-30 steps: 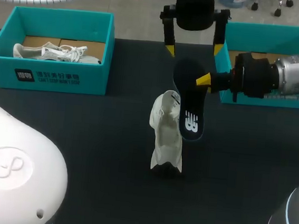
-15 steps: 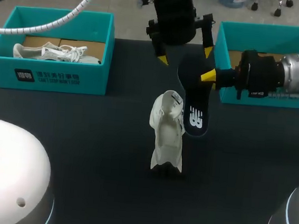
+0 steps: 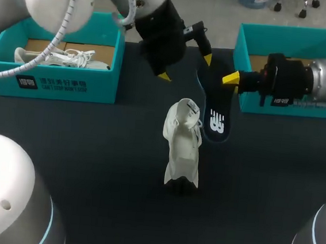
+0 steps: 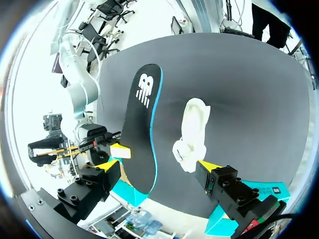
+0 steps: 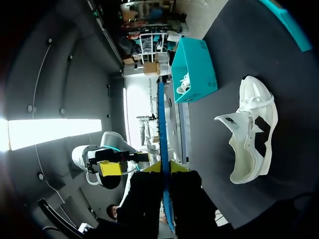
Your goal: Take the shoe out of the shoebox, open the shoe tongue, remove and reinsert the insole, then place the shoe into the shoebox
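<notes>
Right gripper (image 3: 230, 79): fingers clamped on 1 end of the dark navy foam insole with a blue edge (image 3: 214, 118); the right wrist view shows the insole edge-on between the yellow tips.

Left gripper (image 3: 185, 66): fingers spread wide and gripping nothing; in the left wrist view the held end of the insole lies between them, nearer 1 finger, with no contact visible.

The insole hangs in the air; its long axis runs from the right gripper down toward the robot. Its free, logo-bearing end sits just beside the collar opening of the white fabric shoe (image 3: 182, 147), on the shoe's right. The shoe rests on the black table (image 3: 89, 167), well apart from both boxes; its long axis is roughly parallel to the insole's.

Reinsertion likely depends on shifting that free end across into the opening, then sliding it along the shoe's length. The right arm is the nearer, as it already holds the insole.

Count: 1 insole; 2 shoes, the second white shoe (image 3: 59, 57) lying inside the left teal cardboard shoebox (image 3: 68, 84); 2 shoeboxes, with the right teal shoebox (image 3: 298, 32) behind the right arm.
</notes>
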You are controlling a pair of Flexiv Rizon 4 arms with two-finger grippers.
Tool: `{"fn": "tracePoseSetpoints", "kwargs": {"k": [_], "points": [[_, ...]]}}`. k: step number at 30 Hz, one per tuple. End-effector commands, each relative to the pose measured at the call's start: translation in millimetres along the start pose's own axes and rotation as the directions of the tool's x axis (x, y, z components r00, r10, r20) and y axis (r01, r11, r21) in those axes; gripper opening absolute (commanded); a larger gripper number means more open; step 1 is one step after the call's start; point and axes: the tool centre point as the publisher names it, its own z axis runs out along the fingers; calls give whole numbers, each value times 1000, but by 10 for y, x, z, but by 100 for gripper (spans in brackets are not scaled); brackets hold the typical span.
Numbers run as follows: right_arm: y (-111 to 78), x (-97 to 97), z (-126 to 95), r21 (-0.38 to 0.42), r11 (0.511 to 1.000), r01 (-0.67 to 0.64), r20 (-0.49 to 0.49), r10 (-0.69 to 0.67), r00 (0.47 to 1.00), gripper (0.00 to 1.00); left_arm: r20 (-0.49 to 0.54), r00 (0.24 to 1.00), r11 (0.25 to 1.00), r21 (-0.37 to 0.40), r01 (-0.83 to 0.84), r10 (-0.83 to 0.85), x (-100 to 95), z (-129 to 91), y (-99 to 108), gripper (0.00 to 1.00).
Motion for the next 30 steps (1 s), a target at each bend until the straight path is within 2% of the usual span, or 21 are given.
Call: {"fn": "tracePoseSetpoints", "kwargs": {"k": [1,5,11,17,24,25,26,28,30], "points": [[-2,-2,-23,-1,1000,2,-22,-2,1000,0,332,943,1000,-24,6,2,119,30,-4,100],[-15,43,-37,-9,1000,2,-35,-2,999,0,415,910,999,-44,21,-1,126,43,8,100],[-41,112,-51,-9,1000,-10,-53,10,999,0,571,821,997,-77,24,24,97,58,37,100],[-57,202,-70,-2,1000,-19,-58,18,998,0,705,709,999,-53,4,34,46,117,3,100],[-64,277,-62,7,1000,-30,-78,31,996,0,801,597,998,-56,10,39,-41,199,-13,100],[-66,280,-55,8,1000,-30,-79,31,996,0,814,579,998,-64,14,44,-54,211,-8,98],[-66,281,-50,10,999,-31,-80,32,996,0,818,574,997,-69,16,48,-68,219,-5,89],[-70,285,-39,13,999,-31,-82,32,996,0,834,549,997,-78,14,58,-96,240,-5,82],[-73,286,-26,18,999,-31,-83,33,996,0,838,544,997,-72,21,49,-124,253,2,70]]}}
